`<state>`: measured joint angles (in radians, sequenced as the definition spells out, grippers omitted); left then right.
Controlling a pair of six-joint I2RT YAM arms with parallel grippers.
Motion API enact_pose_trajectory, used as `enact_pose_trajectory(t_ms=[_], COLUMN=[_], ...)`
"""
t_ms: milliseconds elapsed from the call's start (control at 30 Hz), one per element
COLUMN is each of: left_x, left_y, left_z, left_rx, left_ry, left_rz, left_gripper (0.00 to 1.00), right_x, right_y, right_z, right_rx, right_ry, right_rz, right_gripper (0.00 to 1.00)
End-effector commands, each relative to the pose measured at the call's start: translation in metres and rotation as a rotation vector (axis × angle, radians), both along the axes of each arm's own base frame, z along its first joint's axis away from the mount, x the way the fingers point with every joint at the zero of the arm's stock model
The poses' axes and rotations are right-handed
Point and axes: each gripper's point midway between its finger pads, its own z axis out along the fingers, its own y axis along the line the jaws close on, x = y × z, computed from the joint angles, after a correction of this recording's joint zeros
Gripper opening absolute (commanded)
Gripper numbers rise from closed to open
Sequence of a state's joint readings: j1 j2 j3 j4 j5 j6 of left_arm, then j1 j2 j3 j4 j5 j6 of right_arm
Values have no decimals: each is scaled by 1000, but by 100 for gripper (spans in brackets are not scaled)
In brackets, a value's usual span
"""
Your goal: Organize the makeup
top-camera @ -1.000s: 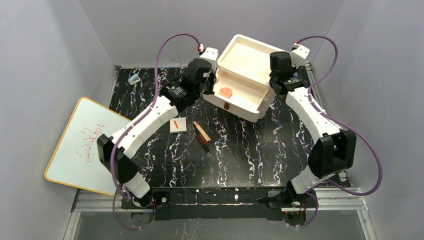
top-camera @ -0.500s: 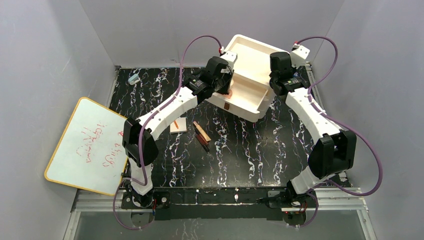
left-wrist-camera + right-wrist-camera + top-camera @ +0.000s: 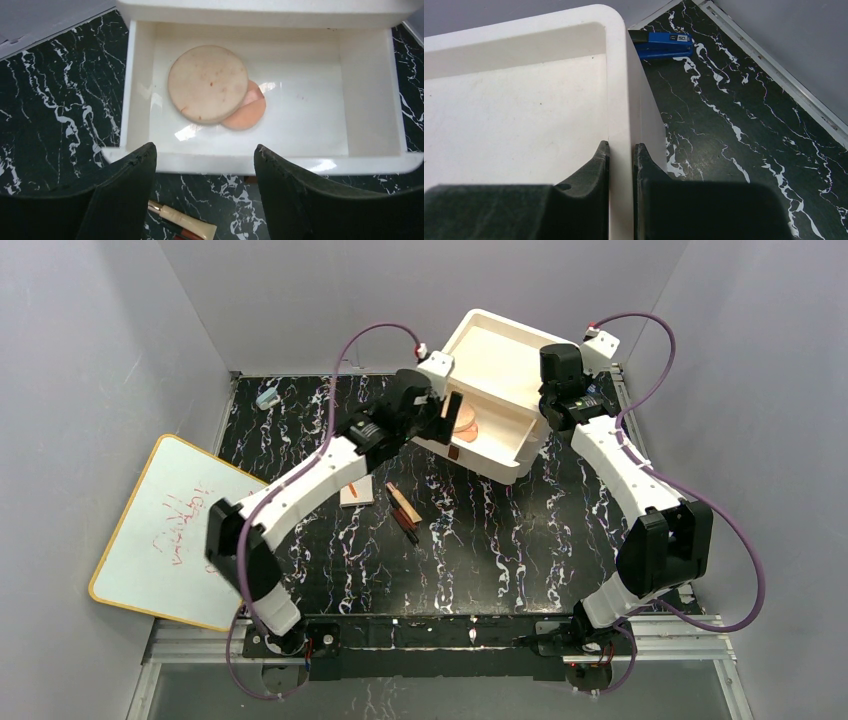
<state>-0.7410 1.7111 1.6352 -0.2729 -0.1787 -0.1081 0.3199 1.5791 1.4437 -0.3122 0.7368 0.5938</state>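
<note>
In the open drawer (image 3: 260, 162) of the white box (image 3: 616, 75), both discs are seen. The larger disc (image 3: 208, 84), pale tan, is laid partly over the smaller disc (image 3: 248, 112), pink, toward the drawer's left-rear. The left gripper (image 3: 205, 151) is held just in front of the drawer's front rim, jaws spread wide, nothing btwn them. The right gripper (image 3: 621, 148) is pinched narrow on the box's side wall, so the box is prob. being steadied.

Out on the table (image 3: 500, 530), near the drawer front, three lots are seen: the tube (image 3: 403, 502), the pencils (image 3: 409, 526) just beside or touching it, and the flat piece (image 3: 357, 491) w/ a red pencil (image 3: 352, 486) lying on it.

Handling, as judged:
- The tube is taken for light, stiff and glossy, so it is apt to roll or slip. A grip across mid-length, jaws square to its axis, is advised.
- The pencils are thinner and lower. Fingertips must be brought right down to the table, and two may get pinched at once.
- The flat piece is thin and lies flush, so an edge pinch is needed, and the red pencil on top may be shed.
- The discs look thin, maybe soft, and need not be touched.

Room: the drawer's right half shows bare floor, so drops can be made there. Care is called for at the front rim and under the upper tier overhanging the drawer's back, so entry from above-front is favoured. Space for a straight descent is seen around the items on the table.
</note>
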Motion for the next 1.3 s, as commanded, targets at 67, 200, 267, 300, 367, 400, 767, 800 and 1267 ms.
enact_pose_trajectory(t_ms=[67,200,267,300,367,400,767,800,1267], left_x=[-48,-75,-81,-83,-86,-86,-61,-59,-12], left_y=[51,66,65,63,54,51,31,29,-20], left_z=[59,44,29,21,6,-1,-30,-28,-26], left_rx=[-144,-180,-185,-187,-199,-206,-276,-289,-341], left_ry=[-135,-125,-107,-91,-60,-47,-69,-75,-109], left_rz=[35,13,-5,-20,-53,-61,-22,-19,-41], left_gripper=[69,69,69,69,68,68,66,66,63], right_x=[-39,-41,-41,-42,-45,-46,-58,-58,-58], right_y=[-12,-12,-12,-11,-11,-11,-16,-16,-12], right_z=[-95,-101,-104,-106,-108,-109,-113,-114,-117], right_rx=[-71,-72,-71,-68,-61,-58,-63,-63,-47], right_ry=[353,369,377,381,389,391,401,404,412], right_rz=[12,16,17,16,15,14,5,5,19], right_gripper=[1,1,1,1,1,1,1,1,1])
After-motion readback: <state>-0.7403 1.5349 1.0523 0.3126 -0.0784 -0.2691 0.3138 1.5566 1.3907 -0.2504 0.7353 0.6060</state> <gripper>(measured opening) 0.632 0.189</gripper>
